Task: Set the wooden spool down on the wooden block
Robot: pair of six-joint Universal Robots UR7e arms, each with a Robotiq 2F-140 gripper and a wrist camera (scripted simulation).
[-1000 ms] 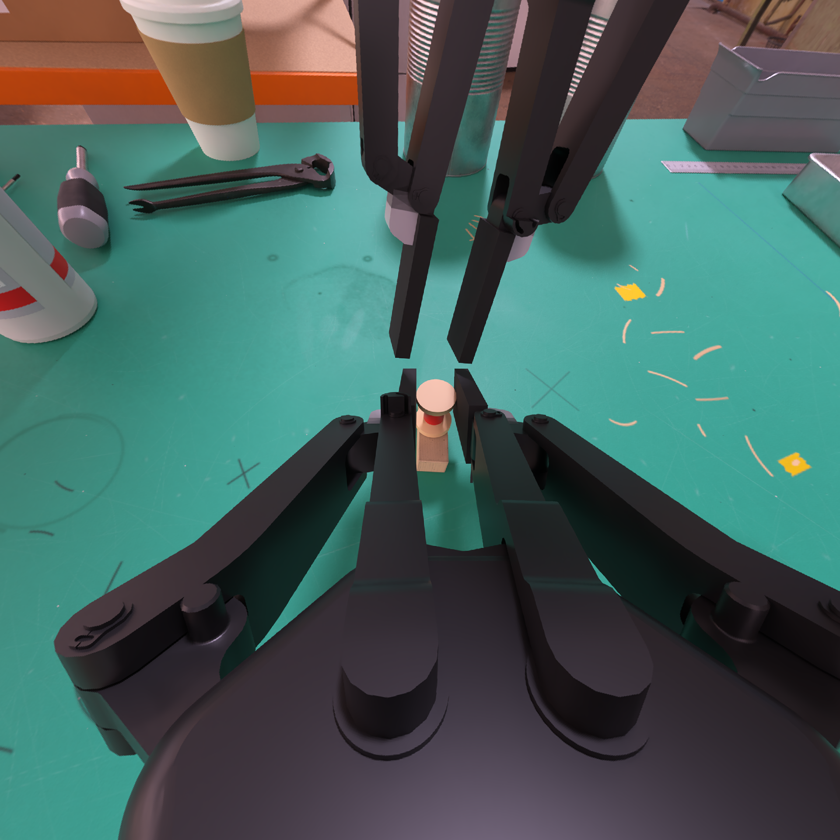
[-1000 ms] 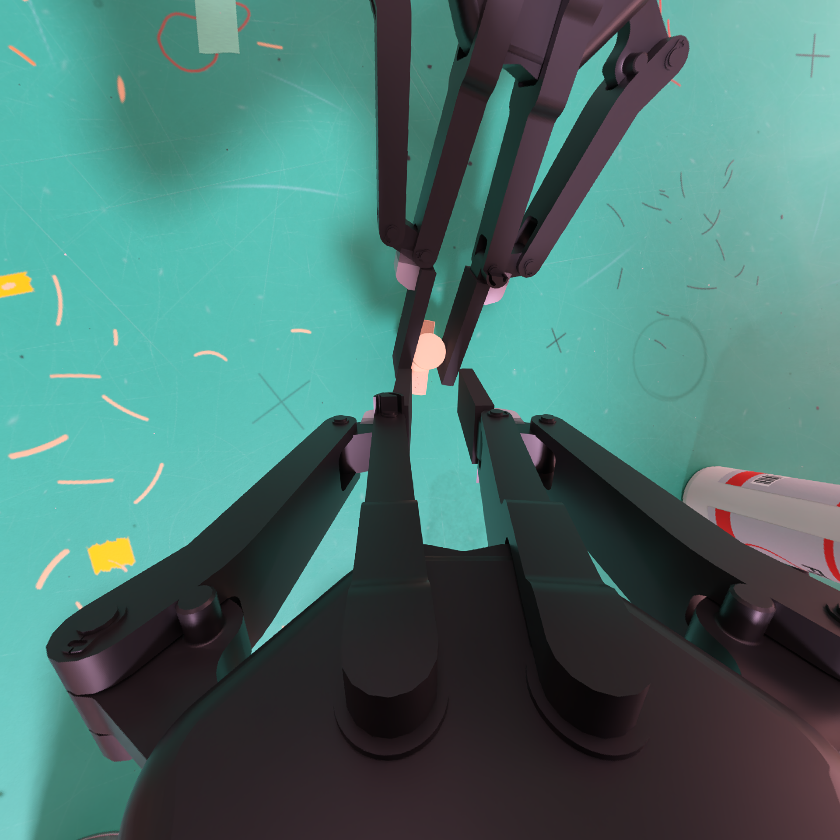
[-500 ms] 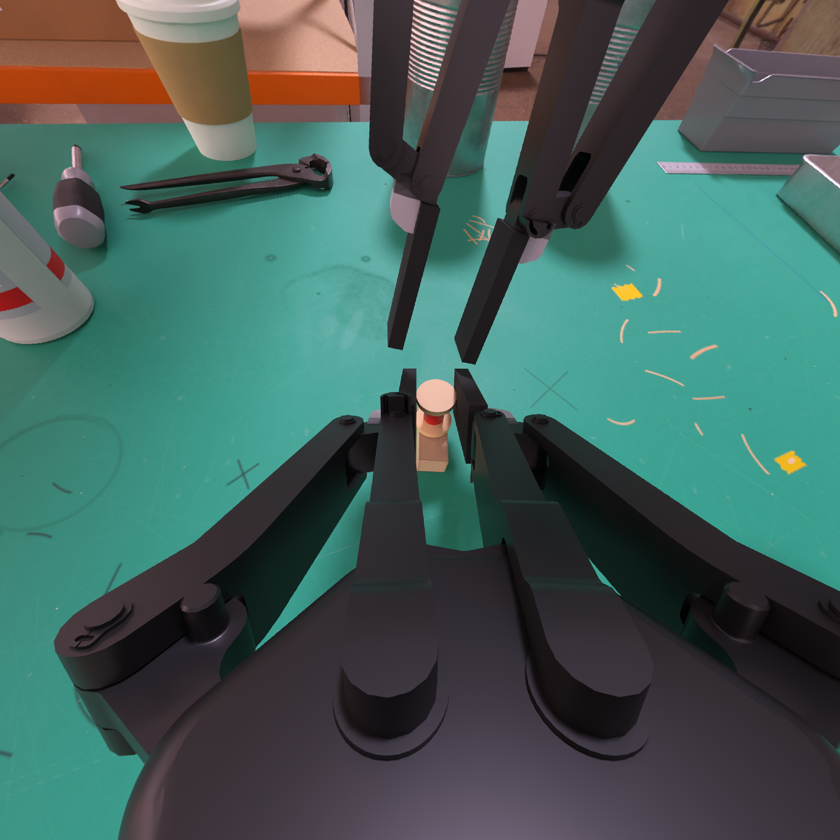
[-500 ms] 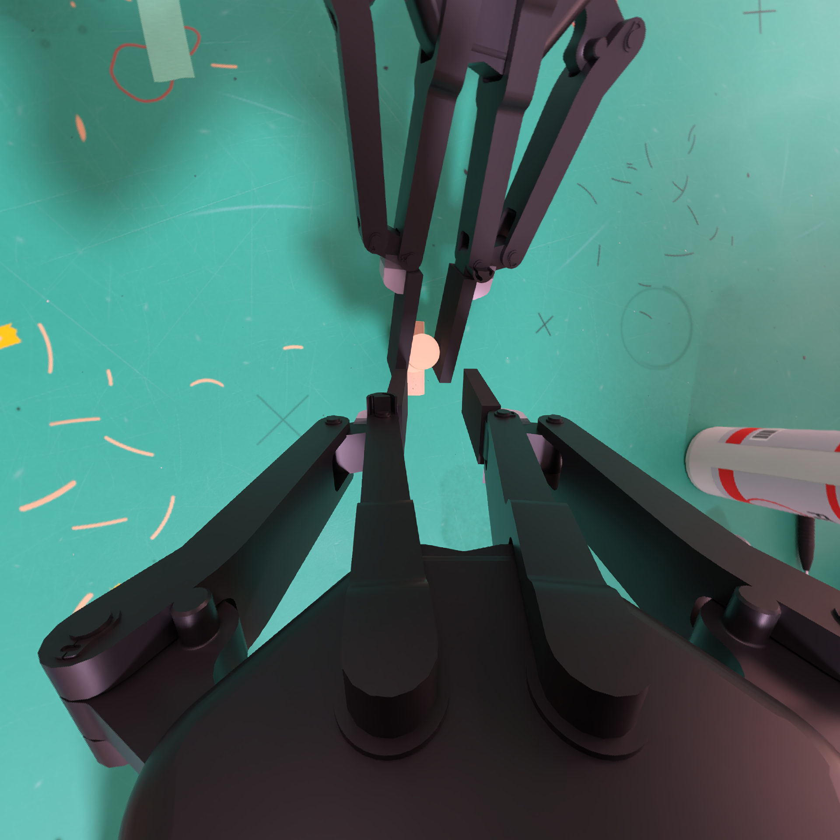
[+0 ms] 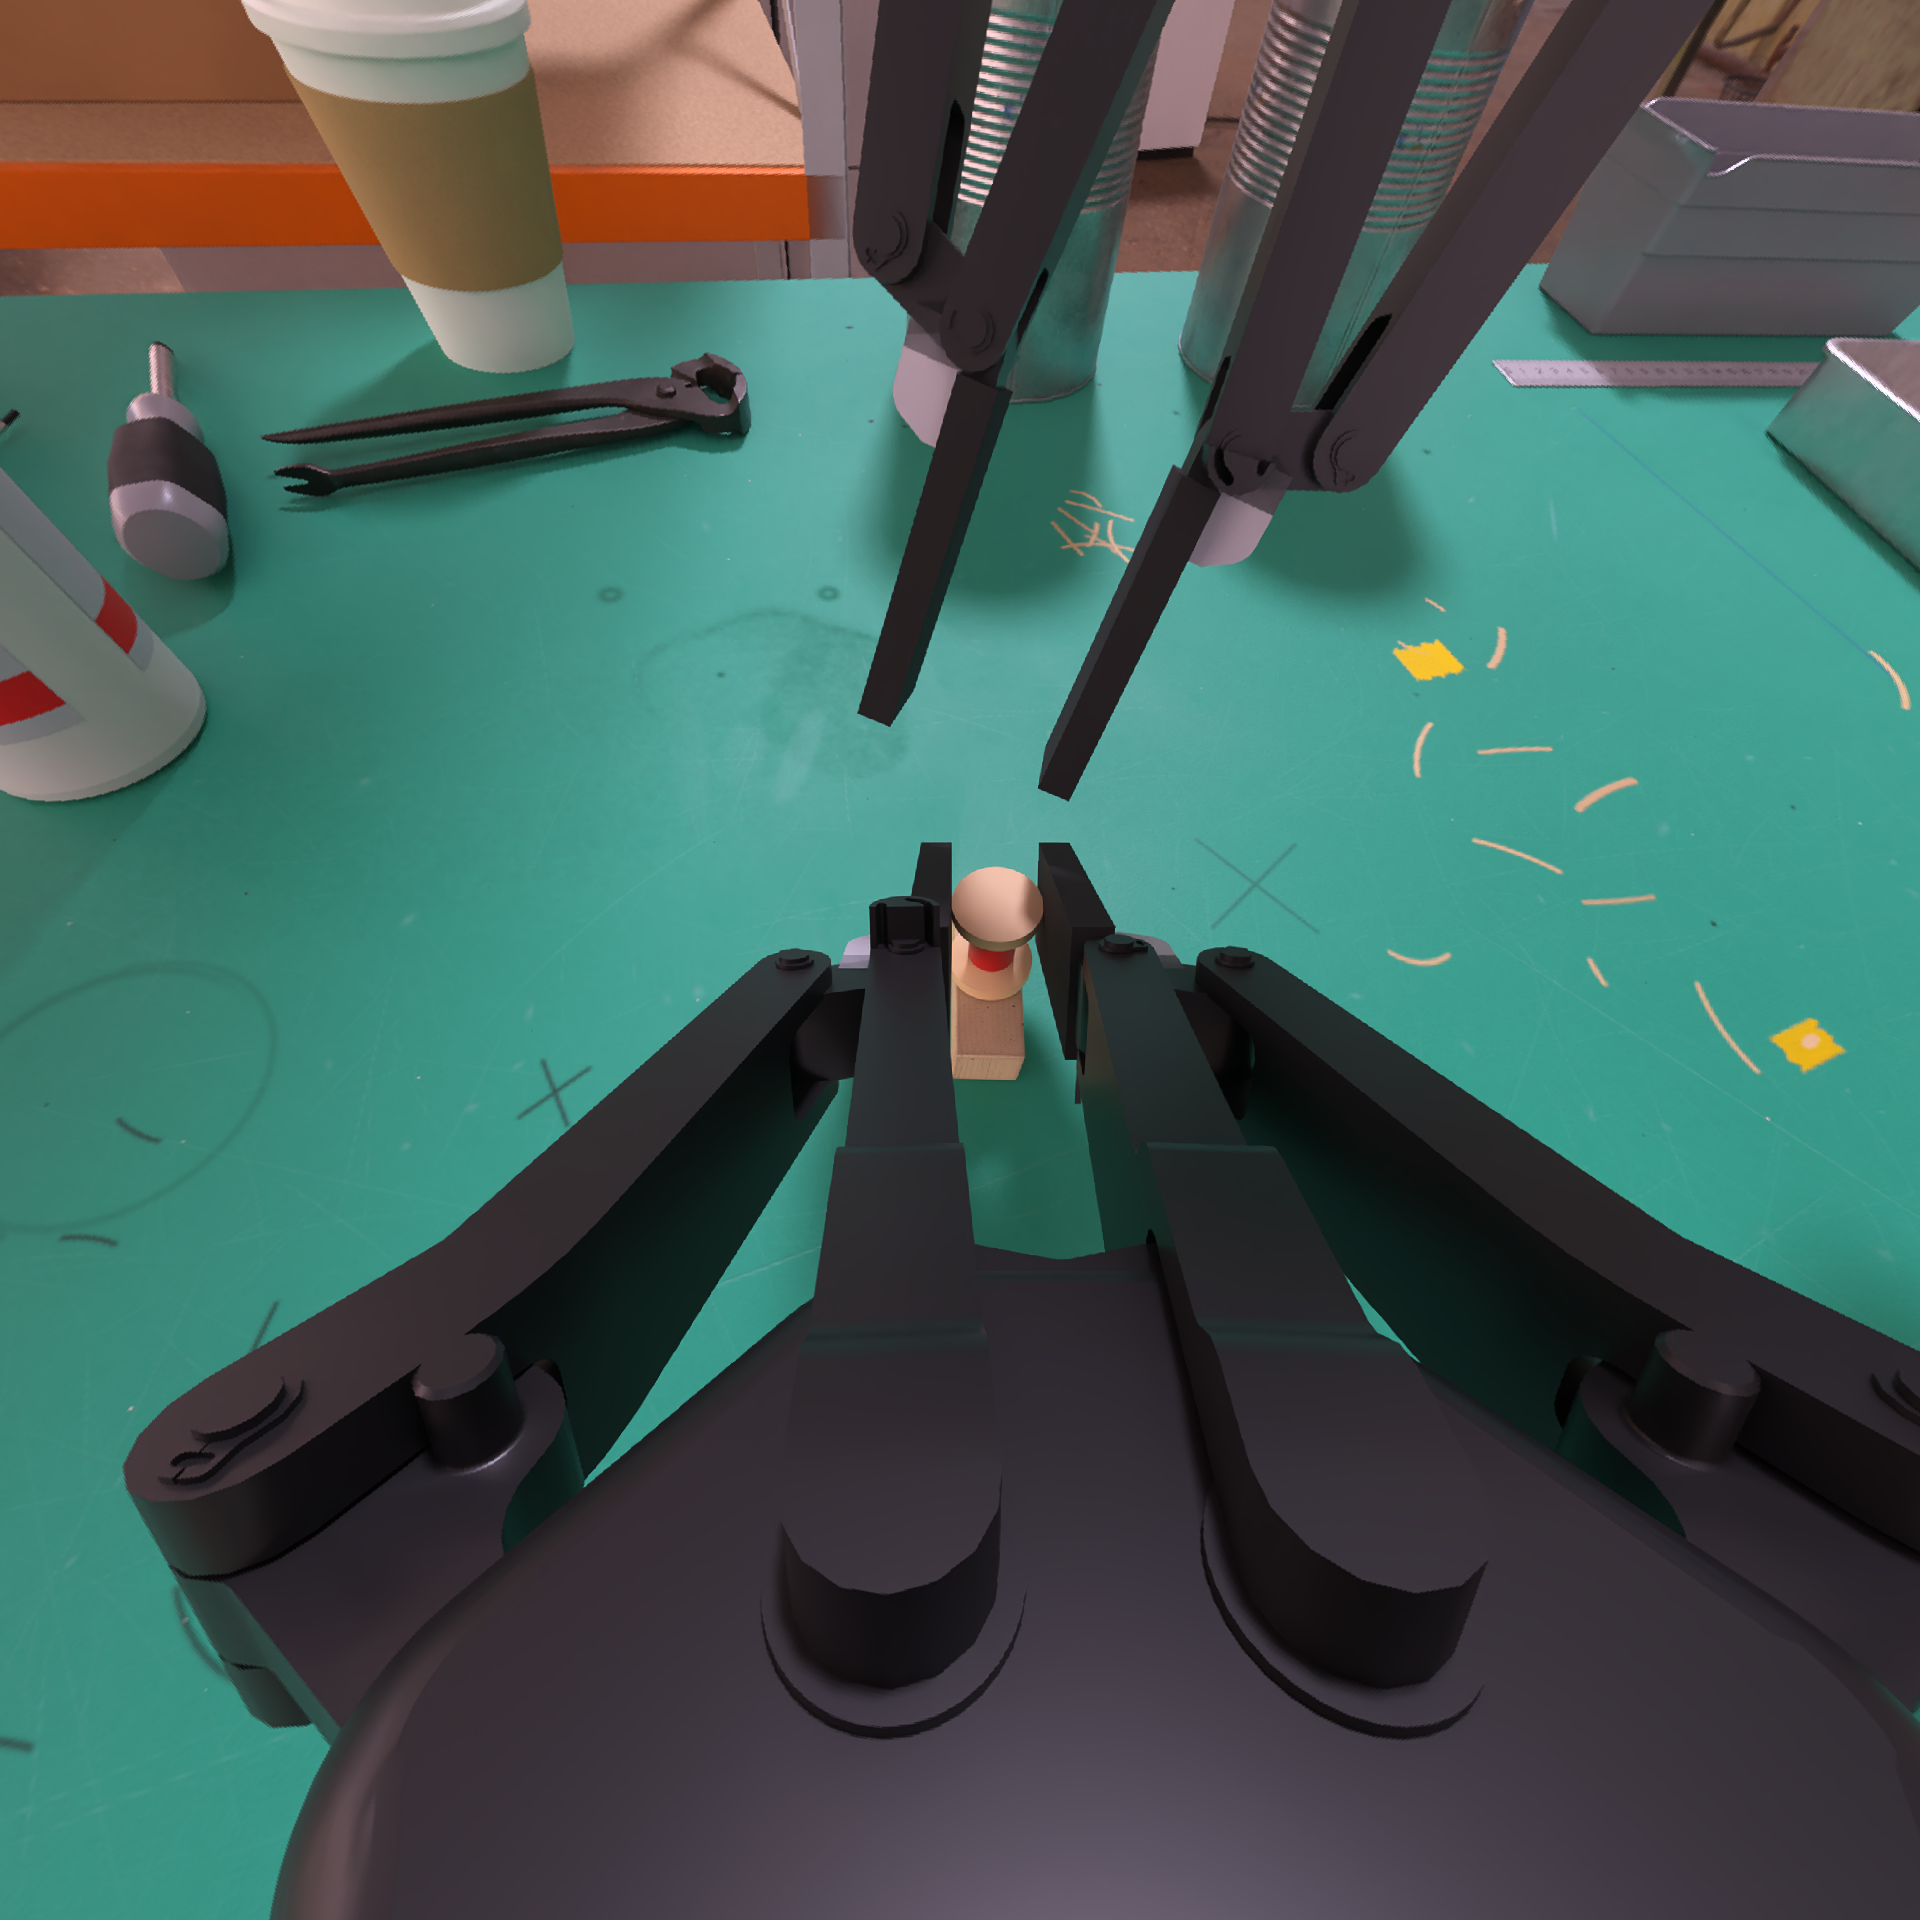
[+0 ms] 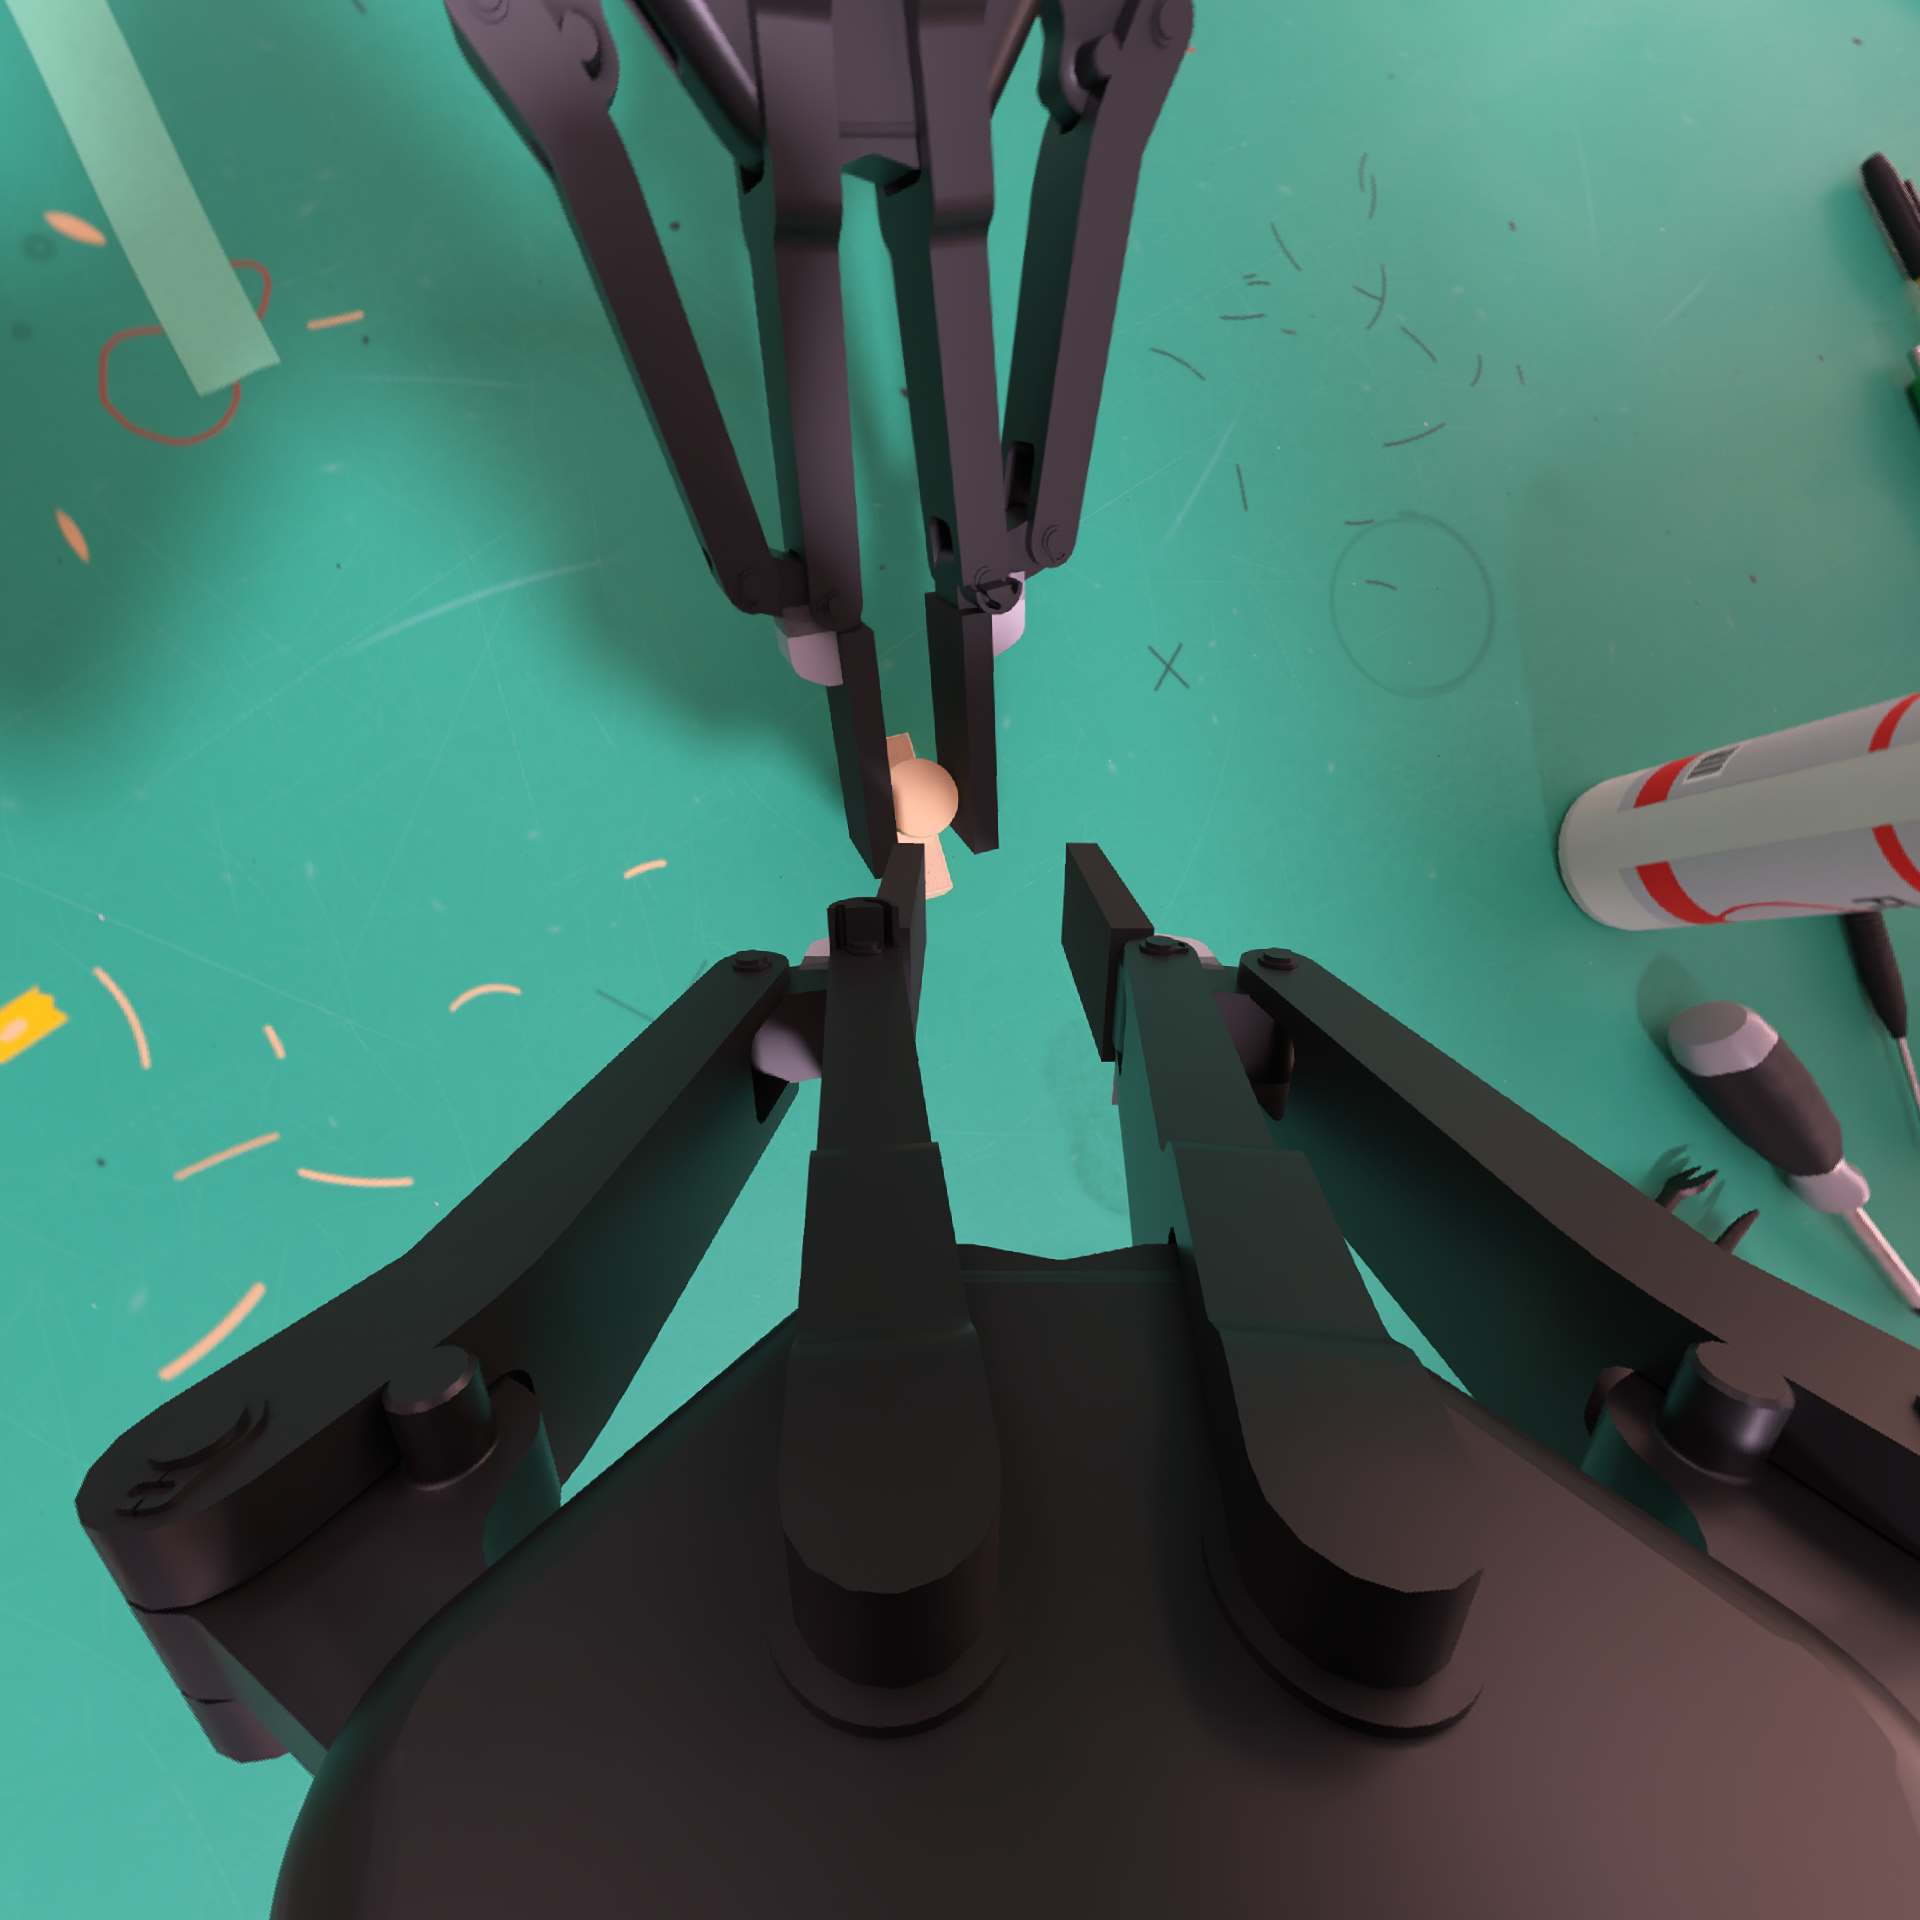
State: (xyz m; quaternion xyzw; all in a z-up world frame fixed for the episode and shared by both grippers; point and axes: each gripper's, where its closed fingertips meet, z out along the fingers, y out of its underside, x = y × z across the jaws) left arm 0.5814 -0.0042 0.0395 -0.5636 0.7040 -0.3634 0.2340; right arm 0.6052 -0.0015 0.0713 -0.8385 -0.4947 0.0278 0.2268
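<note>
The wooden spool (image 5: 995, 902), with pale flanges and a red core, stands upright on the small wooden block (image 5: 987, 1034) on the green mat. My left gripper (image 5: 995, 862) is shut on the spool, a finger against each side of its top flange. My right gripper (image 5: 968, 753) hangs open and empty just above and behind the spool. In the right wrist view the spool (image 6: 923, 795) shows from above between the left gripper's (image 6: 927, 854) fingers, and the right gripper (image 6: 992, 868) is open. Most of the block is hidden there.
A paper cup (image 5: 416, 177), black pincers (image 5: 520, 416), a screwdriver (image 5: 166, 488) and a white tube with red bands (image 5: 73, 686) lie at the left. Two metal cans (image 5: 1049, 156), grey bins (image 5: 1745, 208) and a ruler (image 5: 1652, 372) stand at the back right.
My right gripper has opened wider and lifted up and away from the spool. The left gripper, the spool and the block have not moved.
</note>
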